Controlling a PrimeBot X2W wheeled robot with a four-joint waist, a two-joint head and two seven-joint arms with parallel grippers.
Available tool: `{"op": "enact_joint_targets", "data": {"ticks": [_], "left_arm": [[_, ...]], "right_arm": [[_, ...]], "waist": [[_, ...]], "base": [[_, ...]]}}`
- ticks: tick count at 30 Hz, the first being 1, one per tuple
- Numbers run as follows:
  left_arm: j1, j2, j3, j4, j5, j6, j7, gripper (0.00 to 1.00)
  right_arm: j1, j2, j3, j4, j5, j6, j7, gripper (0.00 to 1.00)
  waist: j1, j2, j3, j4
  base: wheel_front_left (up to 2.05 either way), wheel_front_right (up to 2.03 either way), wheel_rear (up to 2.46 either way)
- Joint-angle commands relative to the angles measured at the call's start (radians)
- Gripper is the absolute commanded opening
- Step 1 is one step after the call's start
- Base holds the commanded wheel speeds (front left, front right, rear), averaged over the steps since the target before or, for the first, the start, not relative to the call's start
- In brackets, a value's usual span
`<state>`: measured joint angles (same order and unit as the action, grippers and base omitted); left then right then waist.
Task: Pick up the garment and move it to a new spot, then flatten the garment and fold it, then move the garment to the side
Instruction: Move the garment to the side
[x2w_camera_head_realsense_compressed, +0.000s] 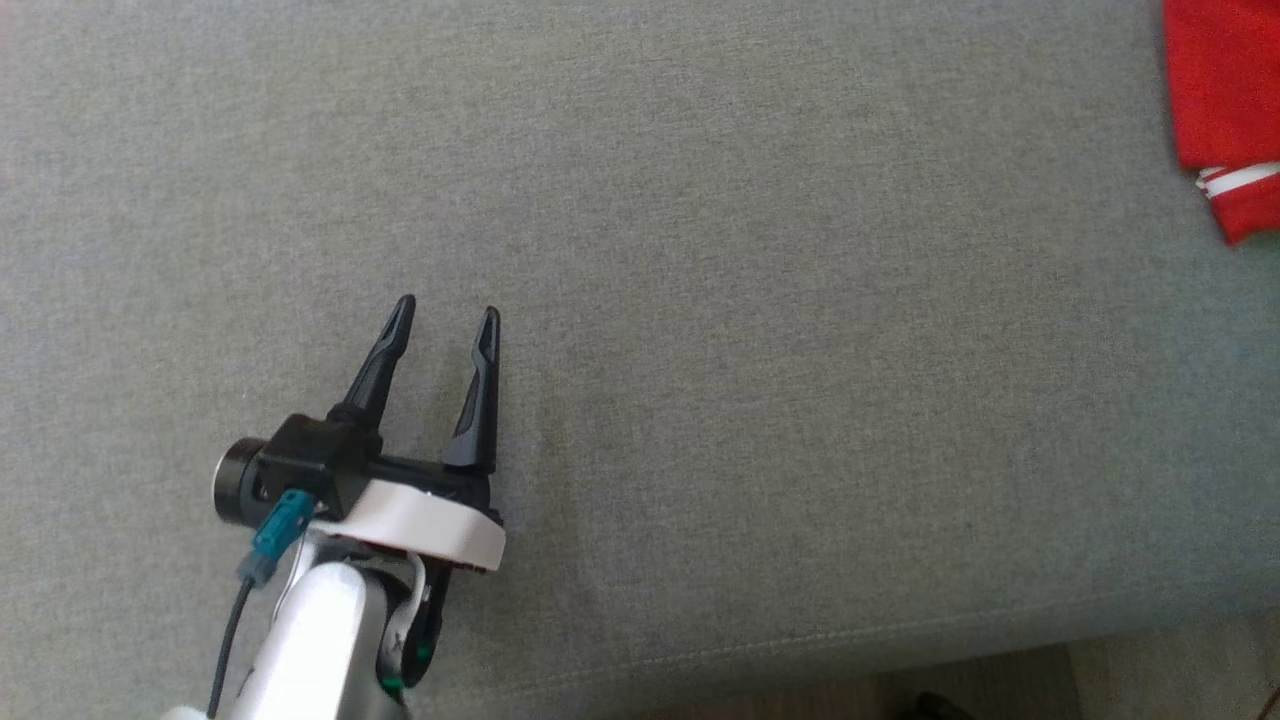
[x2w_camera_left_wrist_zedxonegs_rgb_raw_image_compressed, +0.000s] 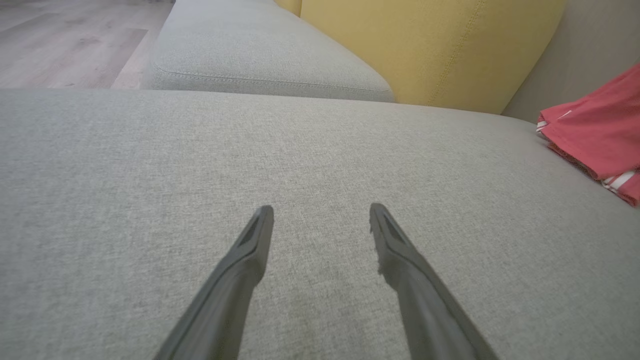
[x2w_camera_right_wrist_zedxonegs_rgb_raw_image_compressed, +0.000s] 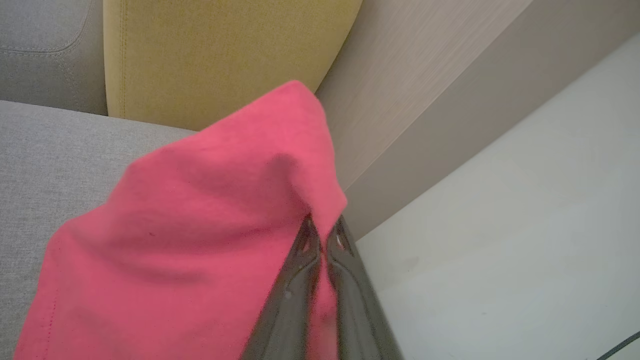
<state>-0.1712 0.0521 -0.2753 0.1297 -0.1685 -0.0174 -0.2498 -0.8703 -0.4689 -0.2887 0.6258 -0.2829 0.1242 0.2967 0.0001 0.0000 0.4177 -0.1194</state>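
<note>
no readable text, no labels, no brand marks, no numbers anywhere in view

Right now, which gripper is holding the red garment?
The right gripper, shut on the red garment; the left gripper is open over the grey cushion.
</note>
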Motion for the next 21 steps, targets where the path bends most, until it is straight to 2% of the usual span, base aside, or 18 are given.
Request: {"op": "enact_joint_targets", "data": {"ticks": [1,11,21], "left_arm": [[-0.021,-0.002,0.033,-0.030,0.009,0.000,-0.012,1.00],[-0.026,-0.002,0.032,-0.018,0.012,-0.003,-0.012,1.00],[-0.035,-0.002,0.043,-0.013,0.013,0.003,-0.012,1.00]], "right_arm": [[-0.014,-0.003,-0.007,-0.043,-0.016,0.007,-0.013,1.00],[-0.015,0.044,-0.016,-0.057,-0.048,0.007,-0.066,1.00],[0.002,0.097,0.029,-0.073,0.009,0.007,-0.117,1.00]], "waist": [[-0.0001,0.0000,0.002,-0.002],[-0.0001,0.0000,0.000,-0.012],[-0.0001,0.0000,-0.024,-0.009]], "base": [[0.00,0.00,0.00],[0.00,0.00,0.00],[0.00,0.00,0.00]]}}
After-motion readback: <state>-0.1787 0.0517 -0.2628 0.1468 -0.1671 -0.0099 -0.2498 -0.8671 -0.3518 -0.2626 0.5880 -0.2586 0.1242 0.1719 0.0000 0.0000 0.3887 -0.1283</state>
